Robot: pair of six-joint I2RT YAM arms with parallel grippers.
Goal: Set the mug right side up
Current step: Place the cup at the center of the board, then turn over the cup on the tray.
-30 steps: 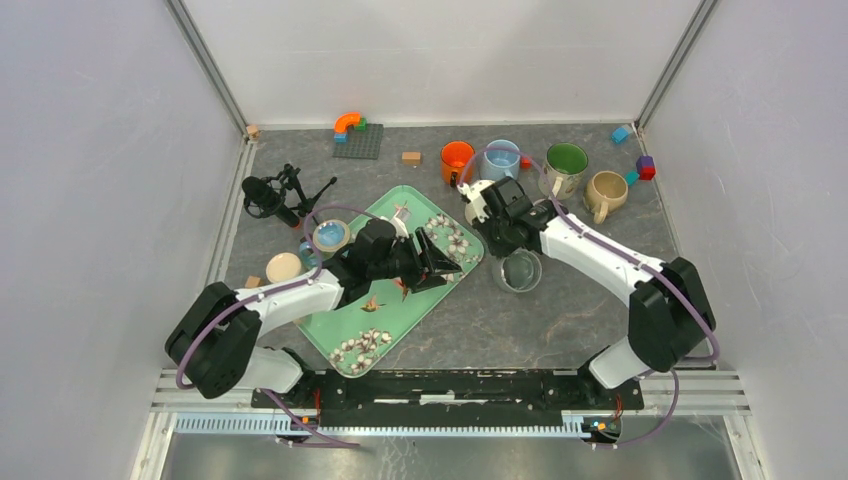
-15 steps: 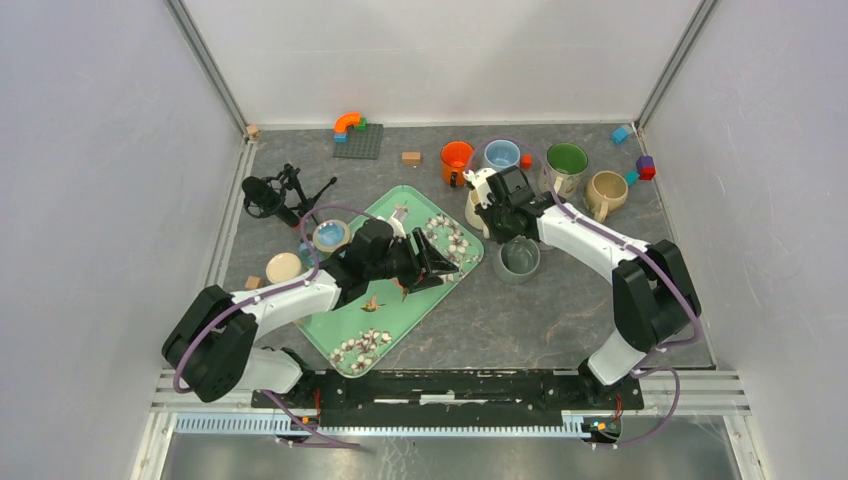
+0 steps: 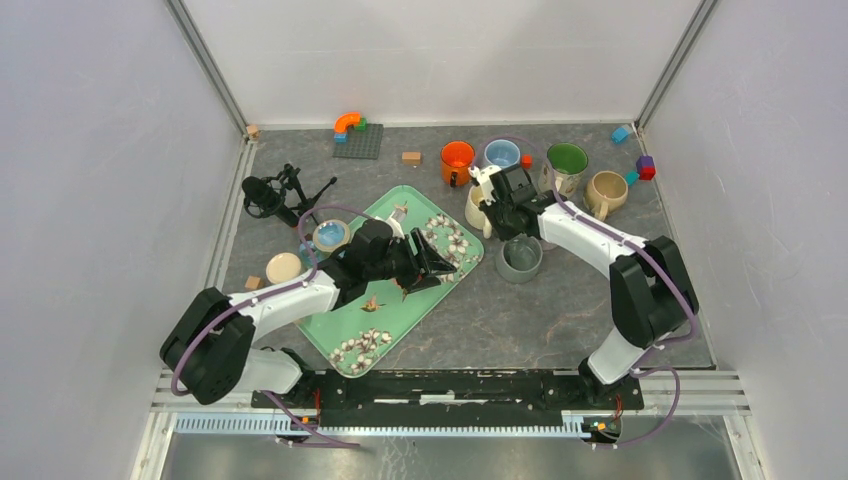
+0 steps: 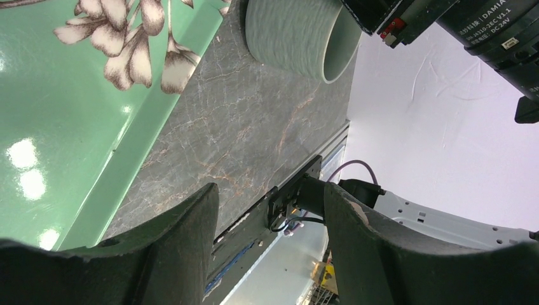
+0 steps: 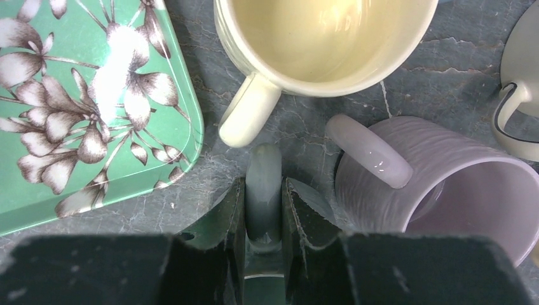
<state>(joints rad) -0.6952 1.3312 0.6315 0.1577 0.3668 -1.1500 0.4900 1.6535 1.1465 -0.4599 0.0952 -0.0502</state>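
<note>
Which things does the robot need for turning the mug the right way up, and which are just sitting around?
For the job: grey-green mug, right gripper holding it.
Just lying about: flowered tray, cream mug, lavender mug, orange mug, green mug.

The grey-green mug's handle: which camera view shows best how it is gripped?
The right wrist view: the handle sits clamped between the right gripper's jaws. The top view shows the mug, but the gripper hides its handle. The left wrist view shows only its ribbed wall.
</note>
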